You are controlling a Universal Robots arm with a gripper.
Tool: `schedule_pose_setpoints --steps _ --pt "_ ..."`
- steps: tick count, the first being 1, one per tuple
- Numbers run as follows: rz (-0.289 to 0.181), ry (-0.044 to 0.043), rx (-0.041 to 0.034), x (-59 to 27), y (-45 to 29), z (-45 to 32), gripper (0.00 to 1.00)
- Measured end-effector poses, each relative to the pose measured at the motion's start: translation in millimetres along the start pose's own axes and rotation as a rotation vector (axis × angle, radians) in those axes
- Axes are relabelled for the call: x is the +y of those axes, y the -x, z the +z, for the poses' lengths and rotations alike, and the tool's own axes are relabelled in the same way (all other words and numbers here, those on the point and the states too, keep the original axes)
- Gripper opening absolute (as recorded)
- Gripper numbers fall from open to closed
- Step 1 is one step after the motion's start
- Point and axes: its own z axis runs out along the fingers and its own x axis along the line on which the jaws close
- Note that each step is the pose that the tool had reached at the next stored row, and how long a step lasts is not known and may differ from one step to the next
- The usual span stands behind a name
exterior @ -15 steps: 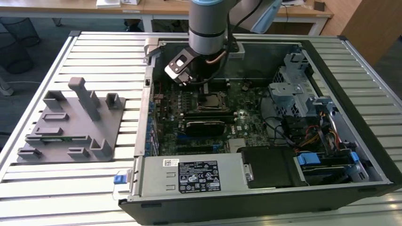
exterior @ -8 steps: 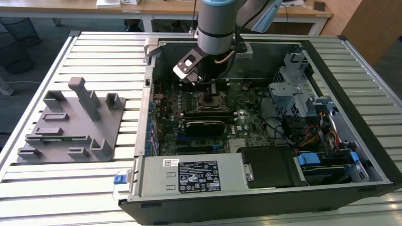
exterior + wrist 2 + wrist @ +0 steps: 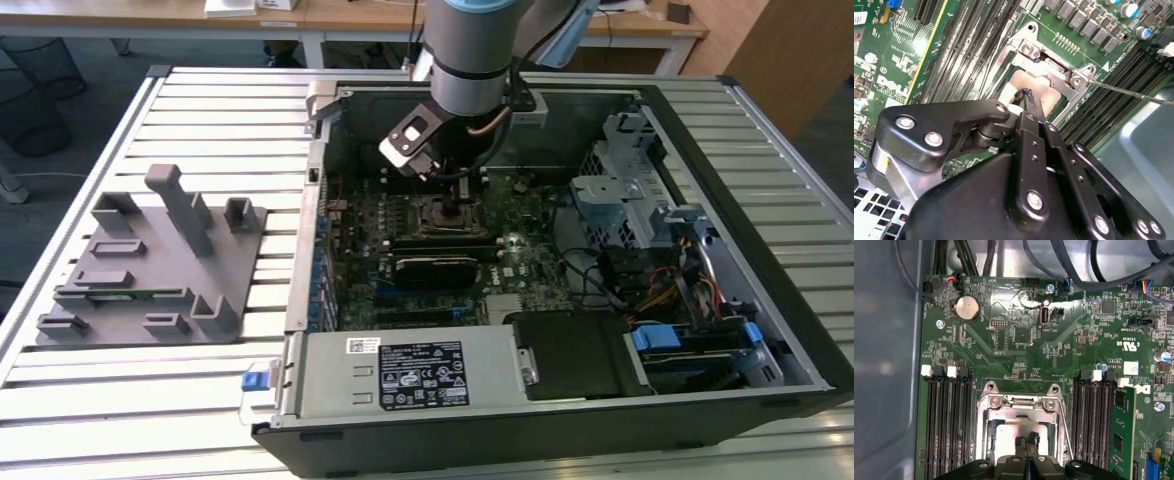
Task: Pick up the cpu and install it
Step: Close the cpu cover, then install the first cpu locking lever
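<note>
Black gripper (image 3: 1026,97) linkage sits closest to the lens in both wrist views. Its fingers are drawn together with nothing between them, the tips on or just above the cpu (image 3: 1006,440). That chip lies flat inside the metal socket frame (image 3: 1019,404), so pick-up and placement look done. In the exterior view the arm hangs at upper centre over the motherboard (image 3: 534,250). Whether the thin retention lever (image 3: 1126,91) is latched cannot be told.
</note>
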Motion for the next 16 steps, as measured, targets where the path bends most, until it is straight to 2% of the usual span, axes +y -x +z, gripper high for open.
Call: schedule_pose_setpoints --steps 7,16 --pt "0.0 -0.0001 -0.0003 0.7 0.0 -0.6 0.11" --pt "0.0 -0.0001 0.0 0.7 0.0 -6.6 0.11"
